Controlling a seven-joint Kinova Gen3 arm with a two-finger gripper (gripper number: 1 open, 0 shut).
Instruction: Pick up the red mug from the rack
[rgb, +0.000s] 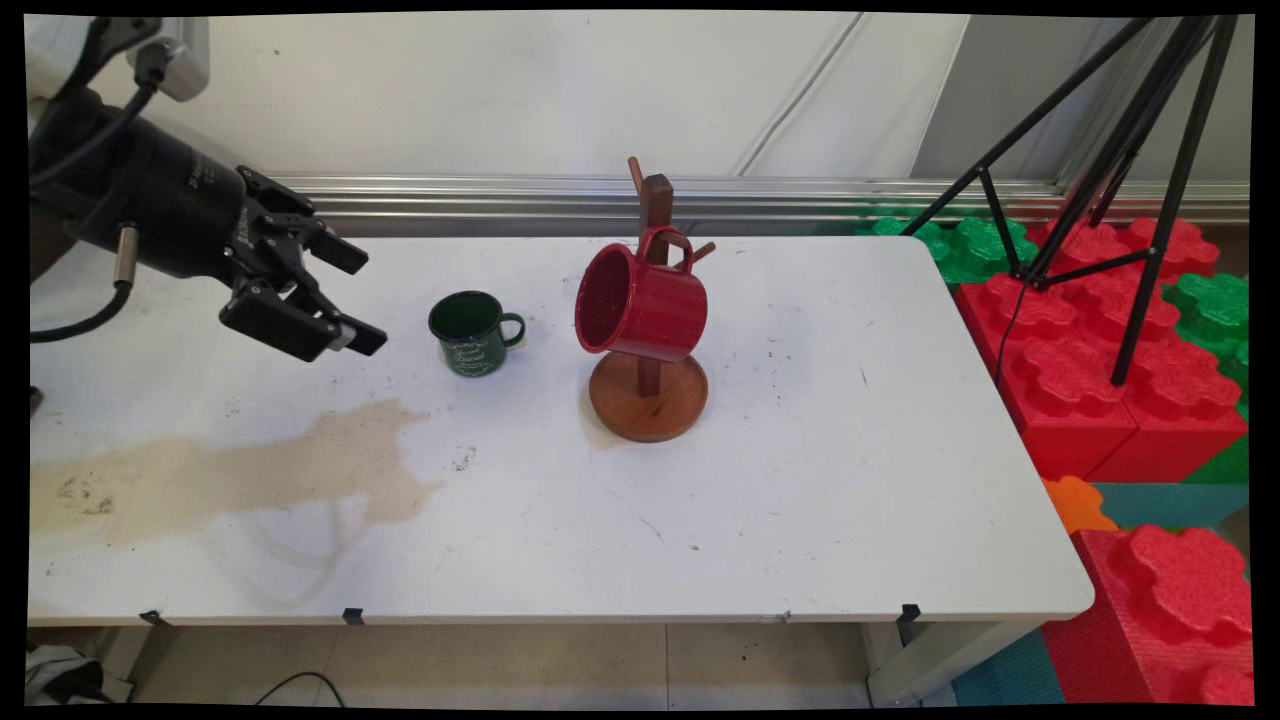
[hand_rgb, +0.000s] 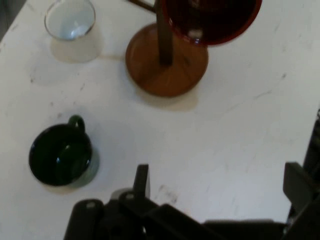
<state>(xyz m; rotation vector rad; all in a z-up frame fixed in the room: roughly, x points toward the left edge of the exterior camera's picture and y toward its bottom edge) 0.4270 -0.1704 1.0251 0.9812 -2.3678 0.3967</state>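
My black two-finger gripper (rgb: 345, 295) hangs spread and empty near the white table's (rgb: 850, 480) left edge, beside a small dark-green enamel mug (rgb: 470, 333); a red enamel mug (rgb: 640, 303) hangs on the round-based wooden mug tree (rgb: 648, 395) mid-table; a brown stain (rgb: 230, 475) spreads front-left.

Smooth white counter (rgb: 820, 480), matt, scuffed and marked with a dull tan stain (rgb: 250, 470). Glossy red enamel-looking mug (rgb: 640, 305) hung on a stand (rgb: 648, 395) of turned brown wood with a satin sheen (grain hardly visible). Shiny dark green mug (rgb: 472, 335), also enamel-like. White mug with a dark rim, smooth. Matt black gripper (rgb: 345, 295), hard plastic or metal by the look. Brushed metal rail (rgb: 480, 195) along the wall.
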